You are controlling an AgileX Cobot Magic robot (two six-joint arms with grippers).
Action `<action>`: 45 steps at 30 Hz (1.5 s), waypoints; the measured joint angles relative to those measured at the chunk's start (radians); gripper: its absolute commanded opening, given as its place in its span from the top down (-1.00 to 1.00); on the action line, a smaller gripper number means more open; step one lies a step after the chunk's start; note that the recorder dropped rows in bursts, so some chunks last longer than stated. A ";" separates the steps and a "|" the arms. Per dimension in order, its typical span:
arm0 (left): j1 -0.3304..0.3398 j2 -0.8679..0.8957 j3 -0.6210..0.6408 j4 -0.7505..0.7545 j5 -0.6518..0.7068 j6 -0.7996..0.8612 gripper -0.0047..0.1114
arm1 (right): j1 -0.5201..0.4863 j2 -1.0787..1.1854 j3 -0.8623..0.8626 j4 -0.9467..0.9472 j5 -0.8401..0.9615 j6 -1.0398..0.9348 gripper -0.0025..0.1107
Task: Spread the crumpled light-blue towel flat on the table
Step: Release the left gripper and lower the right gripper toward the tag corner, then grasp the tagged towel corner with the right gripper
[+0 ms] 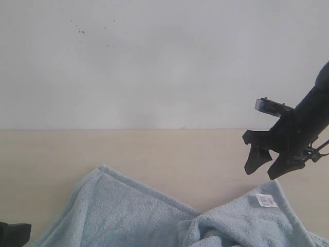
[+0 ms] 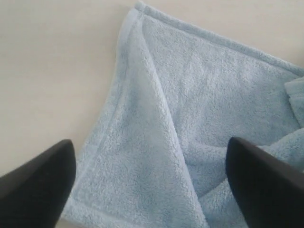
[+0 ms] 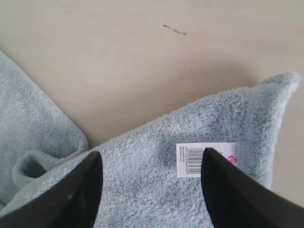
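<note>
The light-blue towel lies crumpled along the near side of the table, with one flap folded over toward the right. Its corner with the white tag points to the far right. My right gripper hovers open just above that corner, with nothing between its fingers. In the right wrist view the gripper stands over the towel, one finger partly covering the tag. My left gripper is open over a folded hemmed corner of the towel. Only its dark tip shows in the exterior view.
An off-white speckled wall rises behind the table's far edge. Bare tabletop stretches beyond and to the left of the towel. A small dark mark lies on the table past the tagged corner.
</note>
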 measured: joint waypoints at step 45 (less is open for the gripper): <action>0.356 0.650 -0.224 -0.027 -0.339 0.505 -0.02 | -0.037 -0.088 0.198 -0.169 0.190 -0.090 -0.07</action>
